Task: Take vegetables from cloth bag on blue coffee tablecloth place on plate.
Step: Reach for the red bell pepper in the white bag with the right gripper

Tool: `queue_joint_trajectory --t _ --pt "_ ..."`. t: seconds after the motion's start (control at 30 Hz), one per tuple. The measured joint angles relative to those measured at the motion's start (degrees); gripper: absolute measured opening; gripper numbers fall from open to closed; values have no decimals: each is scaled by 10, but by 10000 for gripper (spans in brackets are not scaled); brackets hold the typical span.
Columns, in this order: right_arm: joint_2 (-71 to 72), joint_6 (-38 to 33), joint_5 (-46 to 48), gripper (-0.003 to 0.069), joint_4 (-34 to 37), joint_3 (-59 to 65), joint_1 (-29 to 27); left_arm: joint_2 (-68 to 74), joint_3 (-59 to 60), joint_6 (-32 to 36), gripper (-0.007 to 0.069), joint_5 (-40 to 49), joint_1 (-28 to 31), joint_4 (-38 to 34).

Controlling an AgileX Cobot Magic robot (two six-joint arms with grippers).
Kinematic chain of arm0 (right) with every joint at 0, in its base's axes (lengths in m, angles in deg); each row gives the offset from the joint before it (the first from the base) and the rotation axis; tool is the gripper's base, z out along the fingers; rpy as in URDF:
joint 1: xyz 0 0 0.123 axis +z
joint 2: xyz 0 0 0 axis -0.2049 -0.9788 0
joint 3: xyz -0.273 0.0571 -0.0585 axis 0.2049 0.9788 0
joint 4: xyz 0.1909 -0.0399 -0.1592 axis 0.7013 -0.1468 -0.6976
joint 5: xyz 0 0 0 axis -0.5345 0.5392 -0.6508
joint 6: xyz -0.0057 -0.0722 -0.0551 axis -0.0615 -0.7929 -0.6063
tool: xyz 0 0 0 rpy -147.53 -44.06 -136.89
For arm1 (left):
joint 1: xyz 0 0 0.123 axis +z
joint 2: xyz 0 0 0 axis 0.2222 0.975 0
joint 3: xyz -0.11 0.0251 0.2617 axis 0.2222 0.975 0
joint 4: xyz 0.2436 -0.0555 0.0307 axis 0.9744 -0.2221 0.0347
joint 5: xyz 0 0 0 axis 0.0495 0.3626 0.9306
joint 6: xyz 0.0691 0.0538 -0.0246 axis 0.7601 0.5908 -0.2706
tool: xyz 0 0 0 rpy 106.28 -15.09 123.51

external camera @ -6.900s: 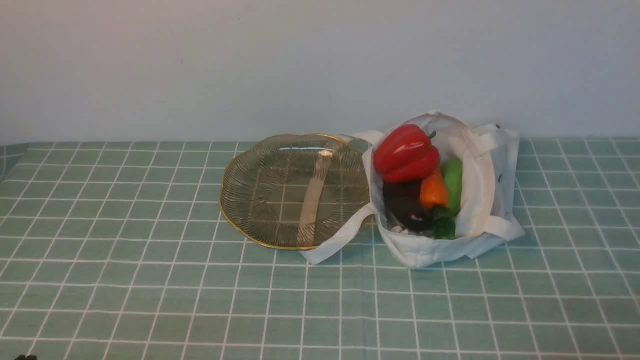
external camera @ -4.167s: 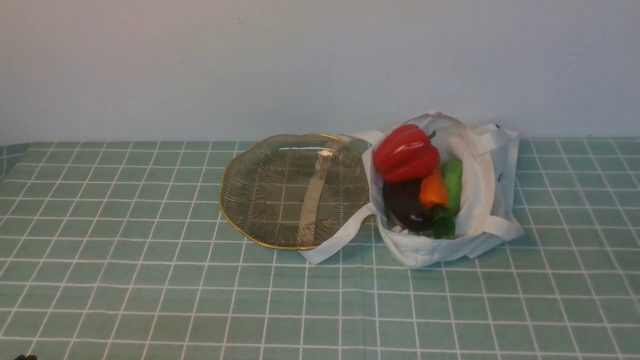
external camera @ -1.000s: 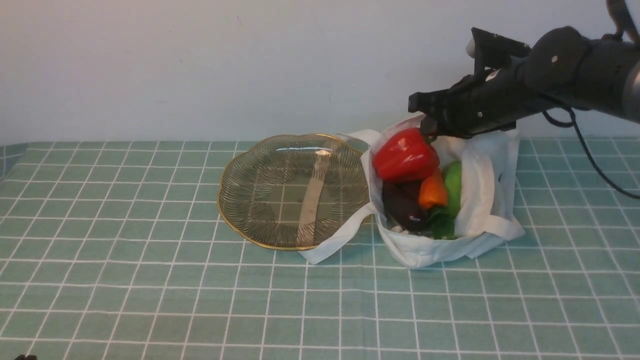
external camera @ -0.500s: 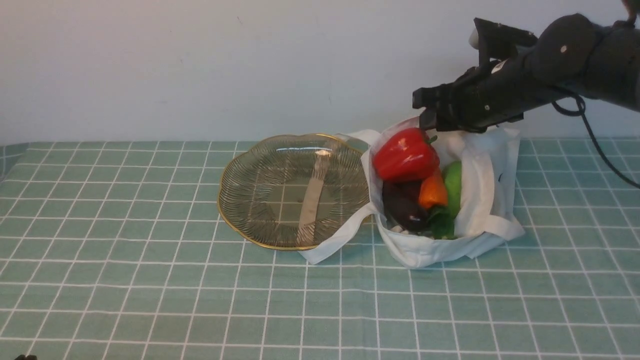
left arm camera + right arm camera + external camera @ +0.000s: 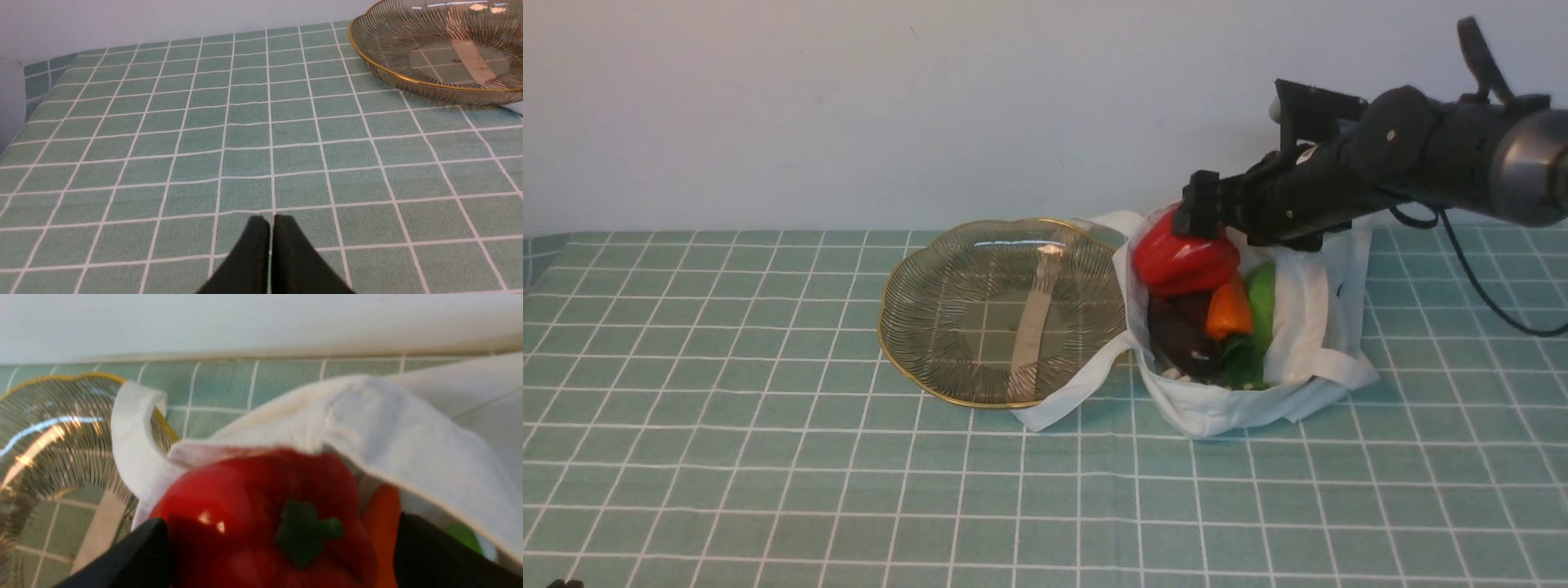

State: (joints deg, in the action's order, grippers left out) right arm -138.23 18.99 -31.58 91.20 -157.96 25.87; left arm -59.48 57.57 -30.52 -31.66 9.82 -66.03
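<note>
The white cloth bag (image 5: 1307,327) lies open on the teal grid tablecloth (image 5: 768,457), right of the empty glass plate (image 5: 915,278). In the bag are a red bell pepper (image 5: 1184,261), a dark eggplant (image 5: 1180,339), an orange piece (image 5: 1229,314), a light green piece (image 5: 1264,298) and a dark green leaf (image 5: 1241,367). My right gripper (image 5: 1205,216) is open, with its jaws straddling the pepper's top (image 5: 261,522) beside the bag's rim (image 5: 367,424). My left gripper (image 5: 271,220) is shut and empty, low over the cloth and far from the plate (image 5: 408,77).
A bag strap (image 5: 1066,400) lies over the plate's near right rim, runs under the plate and drapes over its far rim. The wall stands close behind the bag and plate. The cloth's left edge (image 5: 24,81) drops off.
My right arm came in from the right and lowered; its jaws opened and moved left and down from above the pepper's stem to either side of the pepper. The bag and plate have not moved.
</note>
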Motion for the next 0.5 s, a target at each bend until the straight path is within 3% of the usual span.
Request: queue_joint_trajectory --t 0.5 --pt "-9 -1 22 692 49 -2 0 0 0 0 -5 0 0 0"
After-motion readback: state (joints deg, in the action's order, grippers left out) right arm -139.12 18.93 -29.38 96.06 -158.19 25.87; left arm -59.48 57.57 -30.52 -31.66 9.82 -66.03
